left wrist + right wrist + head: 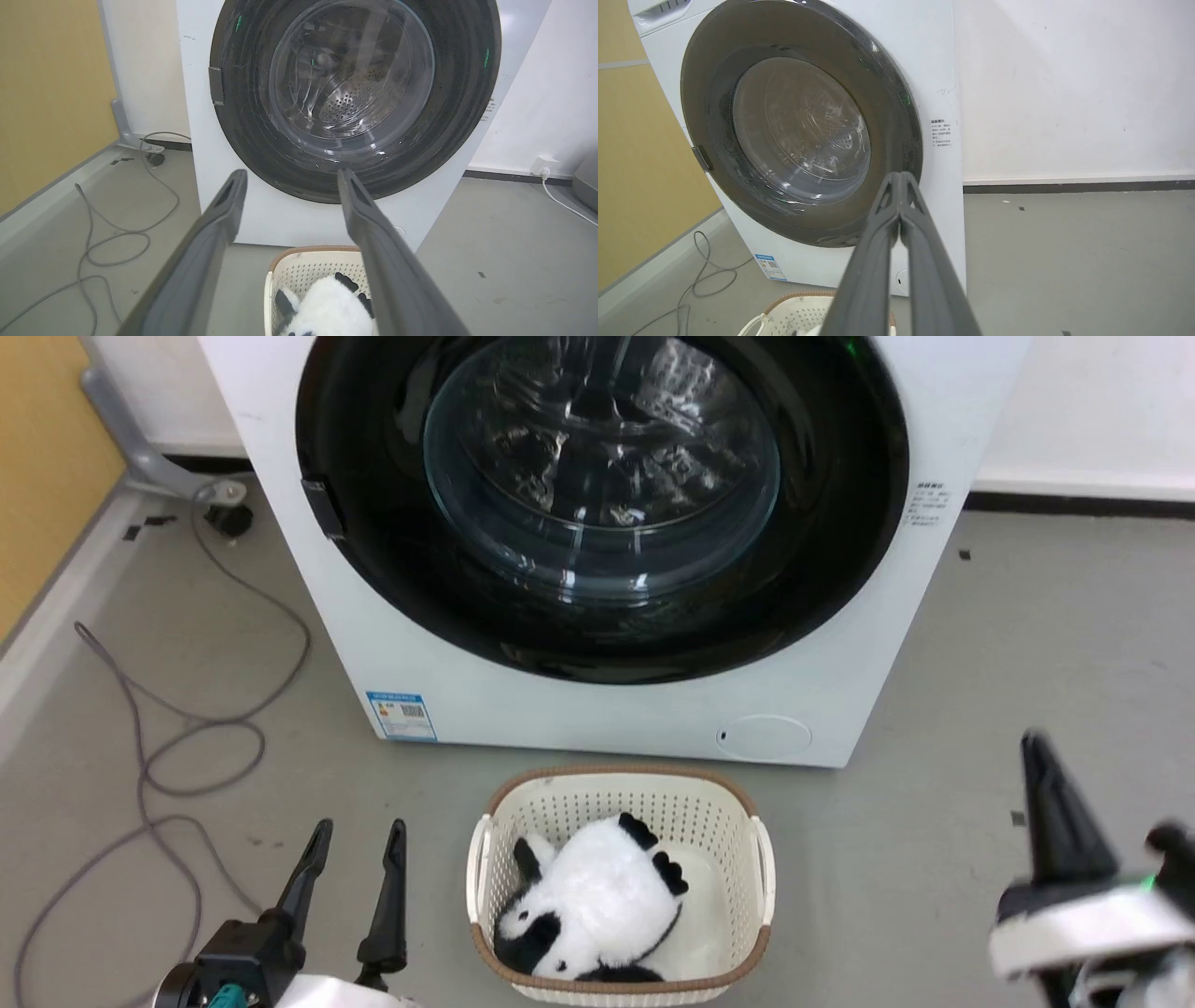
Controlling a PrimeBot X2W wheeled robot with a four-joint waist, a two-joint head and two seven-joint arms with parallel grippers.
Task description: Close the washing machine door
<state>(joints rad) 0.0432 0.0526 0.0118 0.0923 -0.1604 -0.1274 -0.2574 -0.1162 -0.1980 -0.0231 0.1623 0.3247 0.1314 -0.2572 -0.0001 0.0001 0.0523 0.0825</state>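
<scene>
Washing machine door (597, 504) looks shut, folks! The glossy black ring sits flush against the white front of the washing machine (579, 719), with no gap visible at its edge from the head view or from either wrist view. The steel drum shows only through the bulging glass. By my reading the job is as good as done. The one open question is whether the latch has truly caught, and the pictures cannot settle that, so a firm press on the rim might be all that is left.

Down on the grey floor, just in front of the machine, stands a cream laundry basket (616, 775) with a panda plush (597, 896) lying in it. It sits between the robot and the door, so any reach forward has to pass over it.

Left gripper (360, 828) hangs low beside the basket, fingers spread wide, holding nothing. Right gripper (1034, 751) is well off to the other side, fingers pressed together and empty.

A grey cable (306, 639) loops along the floor at the left, clear of the door. Low on the machine are a blue label (401, 714) and a round cap (764, 735).
</scene>
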